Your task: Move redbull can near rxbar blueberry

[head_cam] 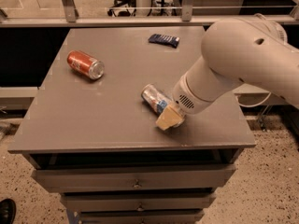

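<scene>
The redbull can (153, 98), silver and blue, lies on its side near the middle right of the grey table (103, 120), its silver top facing the far left. My gripper (169, 119) is low over the table at the can's near right end and covers that end. The big white arm (233, 64) comes in from the right. The rxbar blueberry (164, 40), a flat dark-blue bar, lies near the table's far edge, well behind the can.
A red-orange can (85, 64) lies on its side at the left of the table. A rail (140, 20) runs behind the far edge. Drawers (135, 183) sit below the front edge. The floor drops away to the right.
</scene>
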Action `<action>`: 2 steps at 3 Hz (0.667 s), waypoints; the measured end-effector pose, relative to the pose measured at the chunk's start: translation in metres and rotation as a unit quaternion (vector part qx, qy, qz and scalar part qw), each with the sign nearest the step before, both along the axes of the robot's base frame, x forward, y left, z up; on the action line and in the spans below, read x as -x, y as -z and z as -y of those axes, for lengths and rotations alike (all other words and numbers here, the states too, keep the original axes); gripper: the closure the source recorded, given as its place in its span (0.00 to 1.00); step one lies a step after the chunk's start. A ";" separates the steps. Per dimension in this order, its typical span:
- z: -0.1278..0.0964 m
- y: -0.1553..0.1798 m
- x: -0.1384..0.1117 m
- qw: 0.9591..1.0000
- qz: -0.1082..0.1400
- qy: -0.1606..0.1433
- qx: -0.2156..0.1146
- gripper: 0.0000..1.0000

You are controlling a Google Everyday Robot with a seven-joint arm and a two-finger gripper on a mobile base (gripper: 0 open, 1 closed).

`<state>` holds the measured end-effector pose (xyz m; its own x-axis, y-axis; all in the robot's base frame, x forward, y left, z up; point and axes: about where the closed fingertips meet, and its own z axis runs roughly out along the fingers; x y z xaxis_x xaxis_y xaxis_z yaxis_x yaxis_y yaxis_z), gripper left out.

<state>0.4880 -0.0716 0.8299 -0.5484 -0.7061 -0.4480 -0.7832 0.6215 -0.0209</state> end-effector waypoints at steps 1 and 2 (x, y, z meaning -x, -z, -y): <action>0.007 -0.019 -0.020 1.000 0.025 -0.002 0.014 0.78; 0.026 -0.049 -0.048 0.998 0.059 0.005 0.033 1.00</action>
